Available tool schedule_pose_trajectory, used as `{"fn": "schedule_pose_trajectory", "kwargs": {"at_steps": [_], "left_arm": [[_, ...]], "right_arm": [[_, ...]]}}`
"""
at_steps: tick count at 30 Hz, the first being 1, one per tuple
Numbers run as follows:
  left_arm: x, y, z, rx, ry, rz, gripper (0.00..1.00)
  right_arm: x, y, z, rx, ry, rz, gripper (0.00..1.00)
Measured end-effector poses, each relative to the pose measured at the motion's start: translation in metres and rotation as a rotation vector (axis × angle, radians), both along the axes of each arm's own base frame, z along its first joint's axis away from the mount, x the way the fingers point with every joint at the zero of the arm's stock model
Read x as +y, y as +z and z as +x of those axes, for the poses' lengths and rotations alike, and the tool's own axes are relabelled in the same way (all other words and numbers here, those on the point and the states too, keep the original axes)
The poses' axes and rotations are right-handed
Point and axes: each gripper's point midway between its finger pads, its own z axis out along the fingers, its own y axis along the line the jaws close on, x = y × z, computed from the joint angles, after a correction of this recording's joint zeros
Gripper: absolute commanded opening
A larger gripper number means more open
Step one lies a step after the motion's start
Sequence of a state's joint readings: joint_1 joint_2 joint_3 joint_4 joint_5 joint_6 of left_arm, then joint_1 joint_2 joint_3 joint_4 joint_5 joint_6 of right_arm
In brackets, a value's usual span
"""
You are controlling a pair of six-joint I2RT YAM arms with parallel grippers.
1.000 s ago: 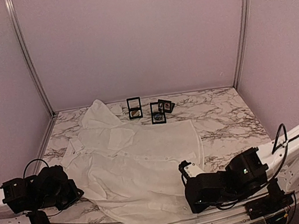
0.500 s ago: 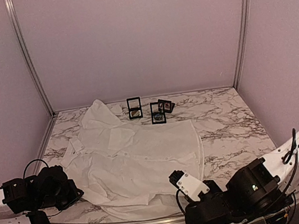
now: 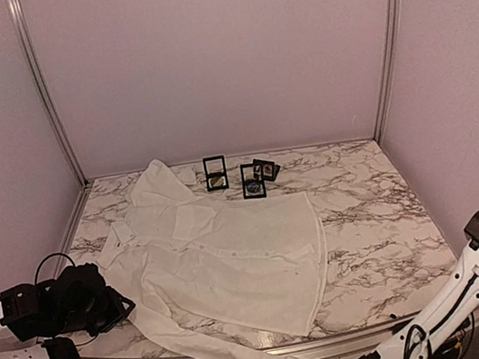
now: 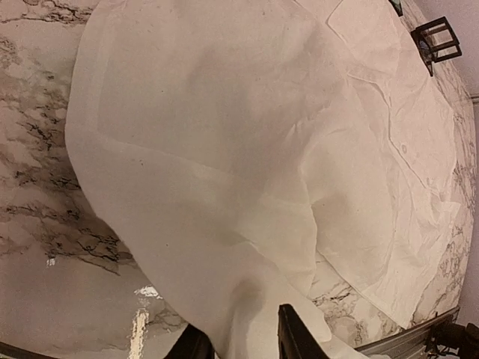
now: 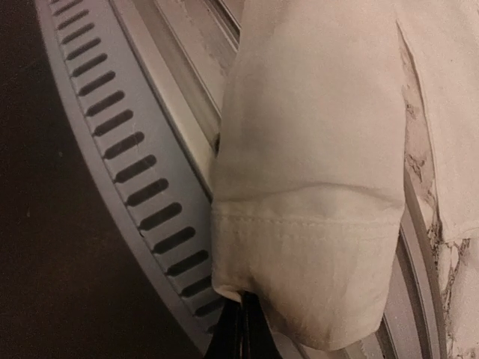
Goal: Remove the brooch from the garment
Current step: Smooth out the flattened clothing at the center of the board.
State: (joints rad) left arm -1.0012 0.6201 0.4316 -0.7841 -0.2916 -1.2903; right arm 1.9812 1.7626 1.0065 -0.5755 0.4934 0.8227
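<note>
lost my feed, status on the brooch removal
Right end effector shut on garment hem, over near table edge. Left end effector open, cloth between fingers. Brooch not in sight.

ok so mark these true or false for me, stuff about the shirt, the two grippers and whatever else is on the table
1. The right gripper is shut on a hem of the shirt. True.
2. The shirt lies wholly on the table. False: part of it is pulled over the table's near edge, as the right wrist view shows.
3. Three small black frames sit towards the far side of the table. True.
4. The left gripper is clamped fully shut. False: it stands open, with cloth in the gap.
</note>
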Motion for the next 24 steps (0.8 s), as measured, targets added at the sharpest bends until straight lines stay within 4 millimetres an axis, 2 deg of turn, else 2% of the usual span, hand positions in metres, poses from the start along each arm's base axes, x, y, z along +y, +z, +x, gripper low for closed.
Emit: {"fn": "schedule_pose_trajectory", "kwargs": {"at_steps": [2,5,6,9,14,17,19,21,24], "left_arm": [[0.000,0.011,0.002,-0.014,-0.002,0.001,0.32],[-0.001,0.035,0.007,-0.052,0.000,-0.008,0.32],[-0.001,0.045,0.008,-0.068,0.001,-0.015,0.32],[0.000,0.067,0.013,-0.109,0.004,-0.024,0.33],[0.003,0.089,0.019,-0.157,0.010,-0.007,0.36],[0.004,0.091,0.028,-0.167,0.018,0.027,0.35],[0.008,0.086,0.040,-0.156,0.045,0.060,0.34],[0.011,0.079,0.055,-0.140,0.070,0.080,0.34],[0.015,0.067,0.076,-0.117,0.098,0.086,0.33]], "right_arm": [[-0.006,-0.006,-0.001,0.020,-0.005,-0.005,0.00],[-0.011,-0.004,-0.003,0.062,-0.011,0.017,0.01],[-0.014,-0.003,-0.002,0.071,-0.013,0.021,0.04],[-0.019,0.002,-0.005,0.105,-0.011,0.037,0.23],[-0.009,0.013,-0.013,0.156,-0.004,0.077,0.57],[0.000,0.035,-0.009,0.201,-0.023,0.140,0.72],[0.008,0.063,0.006,0.233,-0.067,0.219,0.74],[0.013,0.093,0.030,0.259,-0.135,0.312,0.74],[0.008,0.131,0.082,0.290,-0.293,0.446,0.72]]}}
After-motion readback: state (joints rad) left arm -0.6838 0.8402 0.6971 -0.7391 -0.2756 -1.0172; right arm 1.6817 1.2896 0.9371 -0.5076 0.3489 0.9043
